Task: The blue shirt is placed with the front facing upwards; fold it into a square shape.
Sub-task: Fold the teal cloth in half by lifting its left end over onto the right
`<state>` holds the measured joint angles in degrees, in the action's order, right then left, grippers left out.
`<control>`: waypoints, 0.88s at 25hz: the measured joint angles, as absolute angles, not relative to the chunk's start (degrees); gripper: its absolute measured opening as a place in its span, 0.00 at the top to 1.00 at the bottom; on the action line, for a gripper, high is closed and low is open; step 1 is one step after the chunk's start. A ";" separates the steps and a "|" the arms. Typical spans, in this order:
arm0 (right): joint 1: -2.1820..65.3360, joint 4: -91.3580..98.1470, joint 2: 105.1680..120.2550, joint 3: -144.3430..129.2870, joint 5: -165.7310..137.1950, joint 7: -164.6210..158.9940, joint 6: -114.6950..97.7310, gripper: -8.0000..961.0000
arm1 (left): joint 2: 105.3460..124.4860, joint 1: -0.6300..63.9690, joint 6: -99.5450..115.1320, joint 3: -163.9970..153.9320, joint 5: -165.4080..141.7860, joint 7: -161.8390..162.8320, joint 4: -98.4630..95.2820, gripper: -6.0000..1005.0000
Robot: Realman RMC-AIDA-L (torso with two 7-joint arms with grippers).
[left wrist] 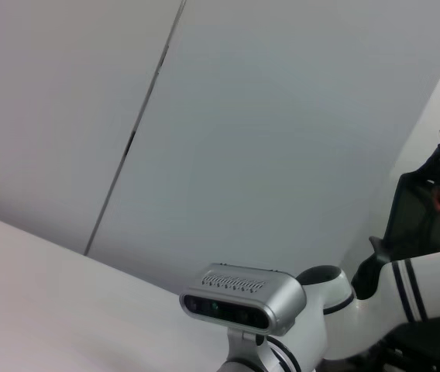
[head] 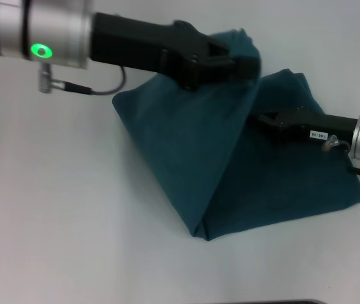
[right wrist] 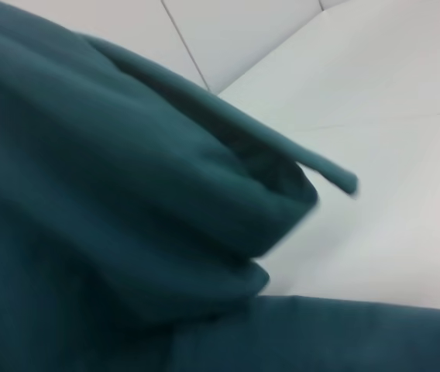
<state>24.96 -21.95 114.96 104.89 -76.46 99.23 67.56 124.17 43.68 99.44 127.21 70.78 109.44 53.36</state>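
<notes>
The blue shirt (head: 231, 171) lies on the white table as a dark teal heap, with one part pulled up into a slanted sheet. My left gripper (head: 246, 65) reaches across from the upper left and is shut on the raised edge of the cloth, holding it above the rest. My right gripper (head: 263, 118) comes in from the right, low over the flat part of the shirt, its tip at the edge of the lifted fold. The right wrist view is filled with bunched folds of the blue shirt (right wrist: 127, 217). The left wrist view shows no shirt.
The white table (head: 53, 209) spreads around the shirt on the left and front. A cable (head: 97, 88) hangs from my left wrist. In the left wrist view I see my own right wrist camera (left wrist: 239, 298) and a pale wall behind it.
</notes>
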 joint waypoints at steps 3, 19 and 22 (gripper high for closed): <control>24.85 -21.96 114.88 105.62 -76.47 98.97 67.53 0.95 | 124.18 43.82 95.03 123.22 72.71 108.94 49.97 0.93; 16.69 -27.53 112.13 121.91 -77.03 96.36 77.90 0.74 | 123.97 40.36 91.40 119.63 79.21 103.49 45.41 0.59; 16.91 -27.65 111.50 122.02 -79.78 93.13 78.35 0.45 | 123.96 37.21 91.72 119.99 79.23 103.46 48.26 0.47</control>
